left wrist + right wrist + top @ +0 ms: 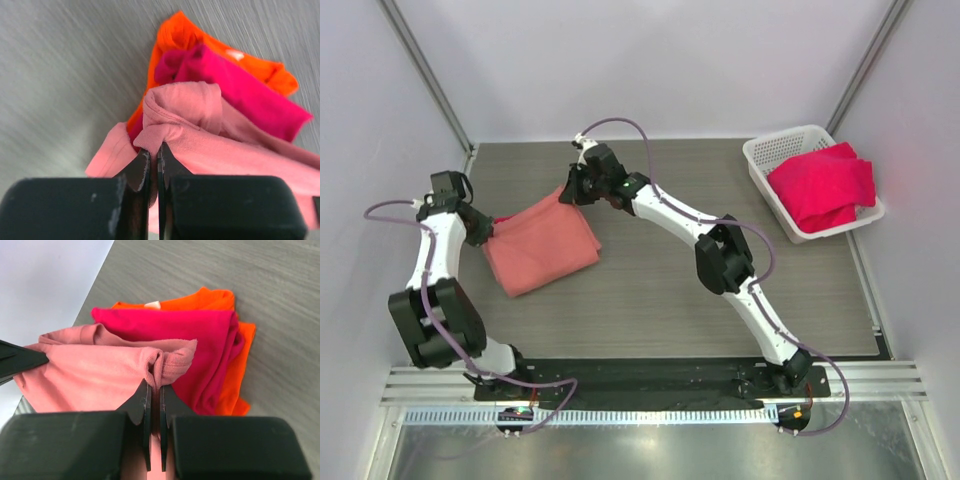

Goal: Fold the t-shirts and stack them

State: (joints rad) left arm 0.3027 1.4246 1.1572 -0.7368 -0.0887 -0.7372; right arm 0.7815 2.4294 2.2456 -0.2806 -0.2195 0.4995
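The left pincer (154, 152) and right pincer (155, 387) each clamp tight on a bunched edge of the salmon-pink t-shirt (540, 245), which is held up above the tabletop (650, 300) at left, seemingly over a crimson t-shirt (200, 335).

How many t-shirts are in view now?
4: salmon-pink tee pinched by left gripper and right gripper, above crimson tee and orange tee; red heap in the basket, possibly hiding more.
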